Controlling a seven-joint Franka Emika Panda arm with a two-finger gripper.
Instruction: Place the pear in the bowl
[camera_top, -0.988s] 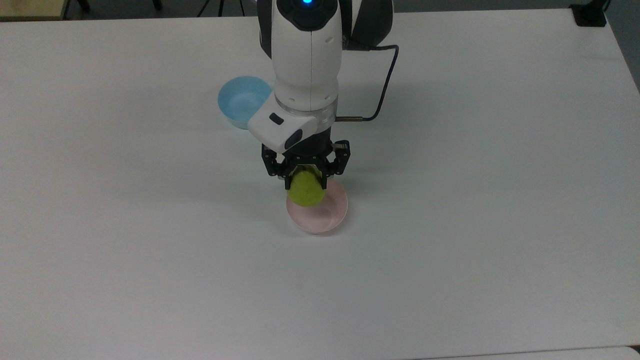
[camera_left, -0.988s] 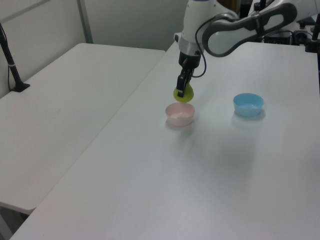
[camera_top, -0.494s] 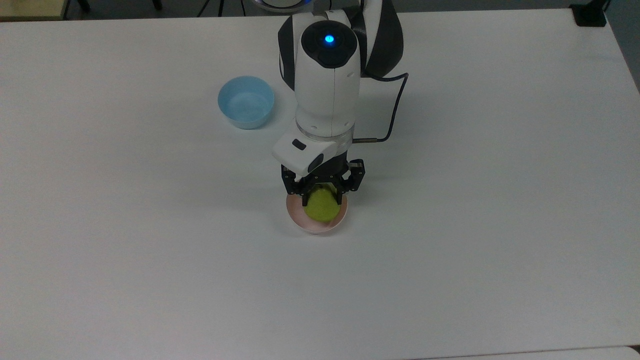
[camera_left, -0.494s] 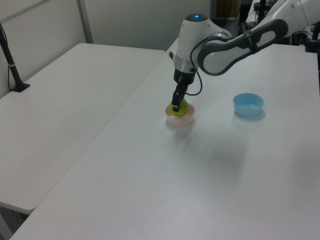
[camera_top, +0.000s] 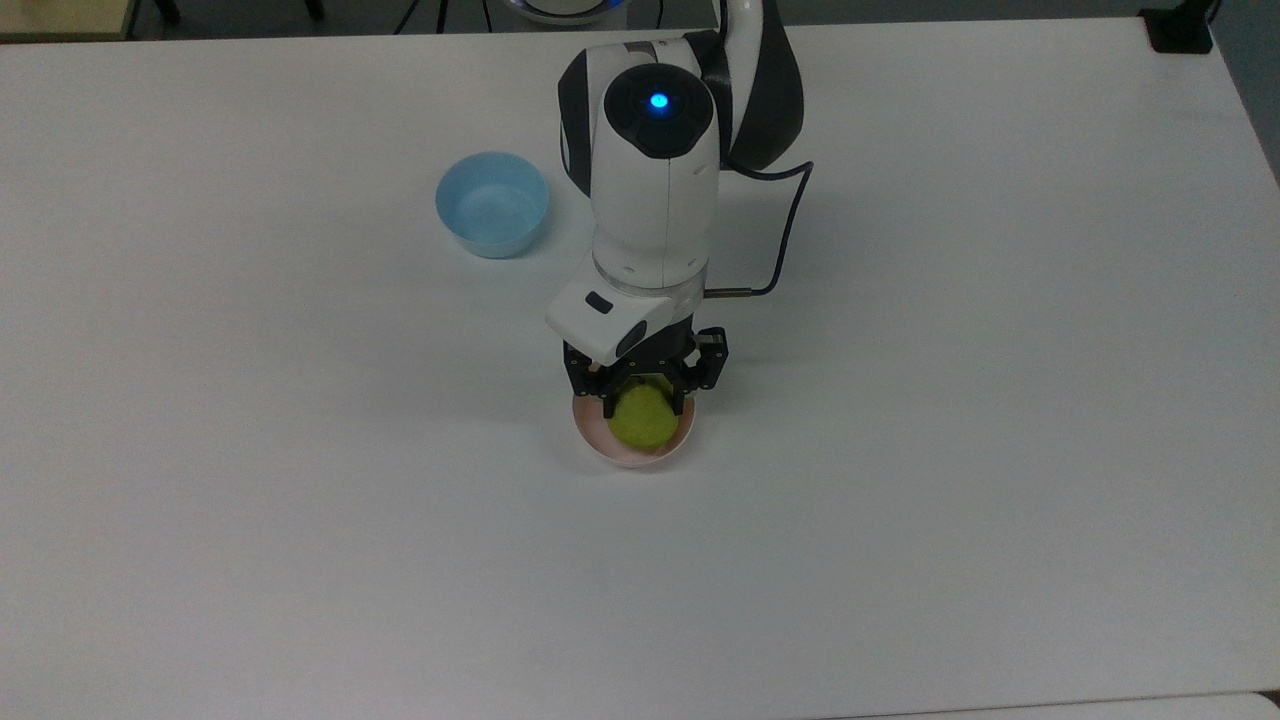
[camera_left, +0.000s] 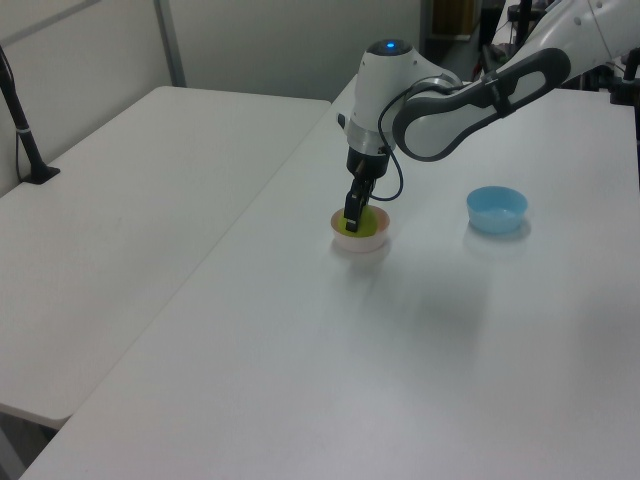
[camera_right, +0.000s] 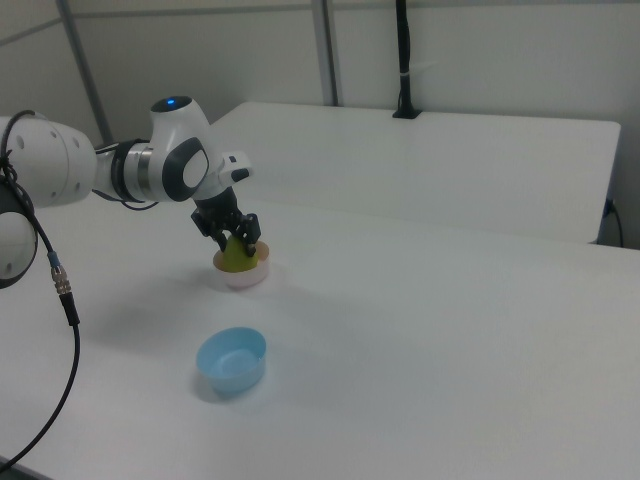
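The pear (camera_top: 641, 419) sat low within the pale pink bowl (camera_top: 618, 455), just below the centre of the top view, its green body filling most of the bowl's inside. In the right view the pear (camera_right: 236, 256) rose slightly above the bowl (camera_right: 243, 278) rim, left of centre. The gripper (camera_top: 645, 392) was starting to open around the pear, its dark fingers (camera_top: 607, 401) still against the fruit's upper flanks; the left view showed the same over the bowl (camera_left: 360, 242).

Whether the pear rested on the bowl's floor could not be established.

Judgement: the step in hand was release. To do it well, the fingers should part only once the fruit is borne by the bowl, and part evenly, so that neither drags the pear sideways. The bowl looked light and could shift or tip if a finger caught the rim, so withdrawal should be straight up.

The light blue bowl (camera_top: 492, 217) stood well apart toward the upper left of the top view, on the white table (camera_top: 1000, 400), clear of the work.
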